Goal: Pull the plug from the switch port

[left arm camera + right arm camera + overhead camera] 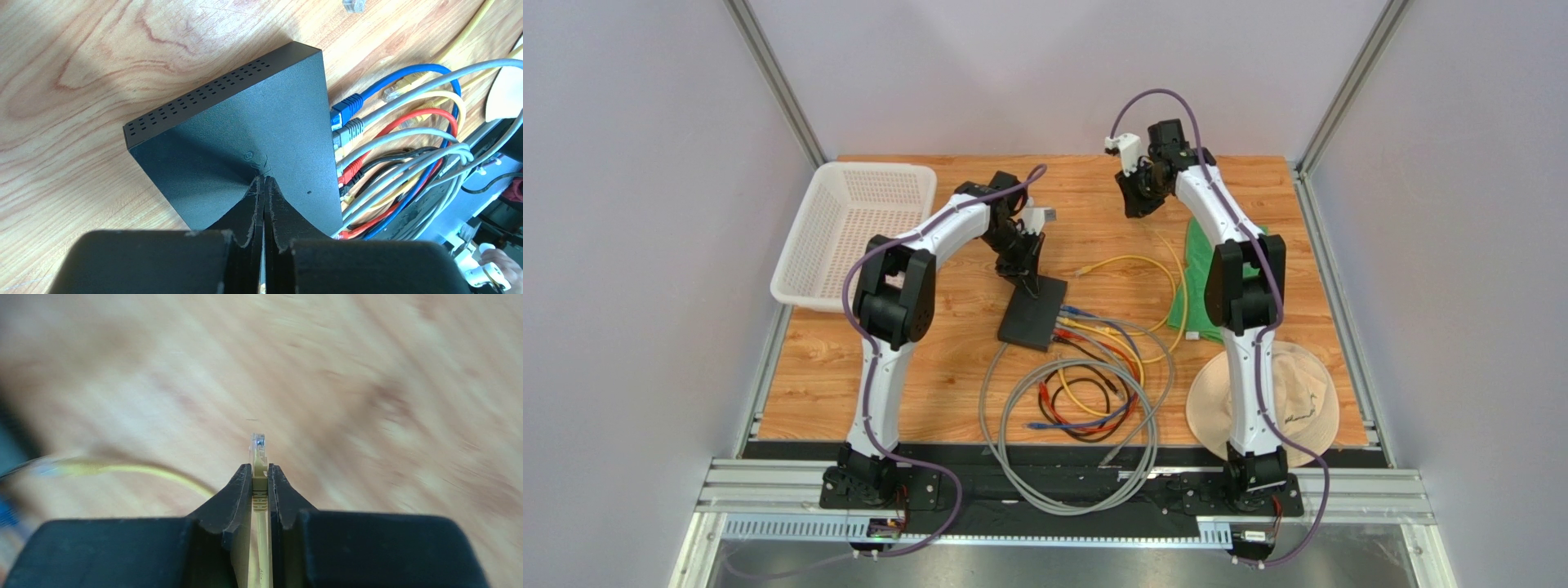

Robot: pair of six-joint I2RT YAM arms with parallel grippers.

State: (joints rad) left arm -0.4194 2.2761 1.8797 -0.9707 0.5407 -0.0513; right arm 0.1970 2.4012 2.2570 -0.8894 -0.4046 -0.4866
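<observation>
The switch lies flat near the middle of the wooden table. The left claw is shut tight with nothing in it. Its tips press down on the top of the switch. A blue plug, a gray plug and a red plug sit in the ports along one side.

The right claw is up in the air near the far edge of the table, well away from the switch. It is clamped on a yellow cable, just behind its clear plug. The plug pokes out past the tips and touches nothing. So it looks like this plug is out of its port now.

To do this part well, I think the left claw should press straight down, so the switch cannot slide or tip. The right claw should grip hard, because the cable is thin and could slip out. It should carry the plug away from the tangle of cables, so the yellow one does not hook on the others and tug the switch. Then it can set the plug down on bare wood, far from the ports.
</observation>
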